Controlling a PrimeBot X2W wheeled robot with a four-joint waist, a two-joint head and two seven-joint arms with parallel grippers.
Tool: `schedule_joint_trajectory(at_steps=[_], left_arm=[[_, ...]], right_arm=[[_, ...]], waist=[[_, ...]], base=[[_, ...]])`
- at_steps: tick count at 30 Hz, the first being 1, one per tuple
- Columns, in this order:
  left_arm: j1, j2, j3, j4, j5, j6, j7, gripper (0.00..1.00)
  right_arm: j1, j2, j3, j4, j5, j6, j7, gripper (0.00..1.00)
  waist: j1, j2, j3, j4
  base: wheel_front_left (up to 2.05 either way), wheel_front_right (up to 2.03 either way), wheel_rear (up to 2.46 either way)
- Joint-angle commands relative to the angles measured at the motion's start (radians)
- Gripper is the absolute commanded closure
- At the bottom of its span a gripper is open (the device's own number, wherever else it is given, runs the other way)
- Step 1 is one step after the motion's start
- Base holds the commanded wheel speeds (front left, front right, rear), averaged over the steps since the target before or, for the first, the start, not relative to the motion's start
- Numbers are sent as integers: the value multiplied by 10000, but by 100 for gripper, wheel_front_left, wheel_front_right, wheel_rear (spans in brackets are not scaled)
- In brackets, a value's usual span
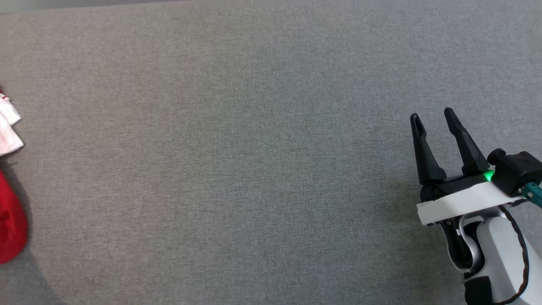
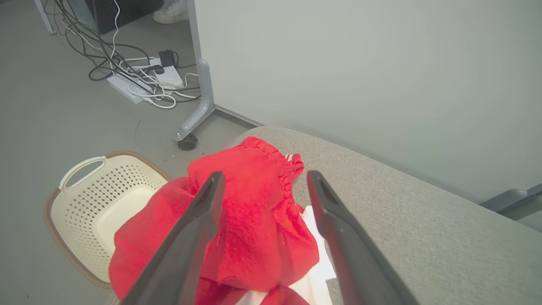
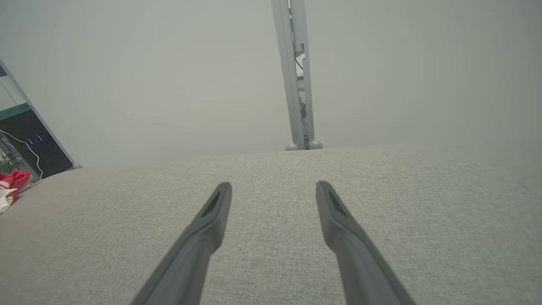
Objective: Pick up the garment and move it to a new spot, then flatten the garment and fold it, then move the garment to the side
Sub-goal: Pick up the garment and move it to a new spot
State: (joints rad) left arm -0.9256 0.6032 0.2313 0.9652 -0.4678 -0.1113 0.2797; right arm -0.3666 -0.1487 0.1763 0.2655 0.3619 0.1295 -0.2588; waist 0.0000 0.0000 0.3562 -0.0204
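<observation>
The garment (image 2: 254, 220) is a crumpled red cloth with white parts, bunched at the corner of the grey table (image 2: 423, 237). In the left wrist view my left gripper (image 2: 264, 178) hovers over it, open, one finger on each side of the red bunch; whether it touches the cloth I cannot tell. The head view catches the garment (image 1: 10, 216) at the far left edge, red below and white above. My right gripper (image 1: 432, 116) stands open at the table's right, nothing between its fingers. In the right wrist view the right gripper (image 3: 274, 186) points across bare felt, with the garment (image 3: 12, 184) far left.
A cream perforated laundry basket (image 2: 76, 199) stands on the floor below the table's corner. Beyond it lie a power strip with tangled cables (image 2: 144, 80) and a partition foot on a caster (image 2: 188, 140). A shoe (image 2: 171, 12) shows at the top. A grey partition post (image 3: 296, 76) rises behind the table.
</observation>
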Motion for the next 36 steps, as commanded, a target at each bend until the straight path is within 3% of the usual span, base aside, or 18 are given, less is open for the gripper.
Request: schedule_joint_trajectory(at_steps=[1,14,15,16,18,19,36], left_arm=[[-310,159,12,333,-20,71,-70,0],[-1023,535,-363,1969,73,-5,264,0],[-1068,520,-434,2056,107,-17,333,13],[-1108,519,-497,2135,118,-33,370,40],[-1159,561,-603,2230,162,-74,278,73],[-1184,584,-644,2284,197,-83,199,100],[-901,402,-1753,2367,242,-204,-850,100]], right_arm=[[-184,-39,-26,-121,-38,23,-56,0],[-246,25,-185,-332,-204,23,-56,0],[-269,32,-187,-318,-216,23,-56,0],[-291,46,-183,-301,-218,23,-56,0],[-314,40,-138,-262,-237,23,-57,0],[-326,42,-124,-243,-260,23,-57,0],[103,-54,130,171,-118,23,-57,0]], waist=[[0,0,463,-345],[0,0,1051,-517],[0,0,1060,-511],[0,0,1063,-505],[0,0,1058,-493],[0,0,1043,-488],[0,0,-258,-264]], base=[[0,0,0],[0,0,0],[0,0,0],[0,0,0],[0,0,0],[0,0,0],[0,0,0]])
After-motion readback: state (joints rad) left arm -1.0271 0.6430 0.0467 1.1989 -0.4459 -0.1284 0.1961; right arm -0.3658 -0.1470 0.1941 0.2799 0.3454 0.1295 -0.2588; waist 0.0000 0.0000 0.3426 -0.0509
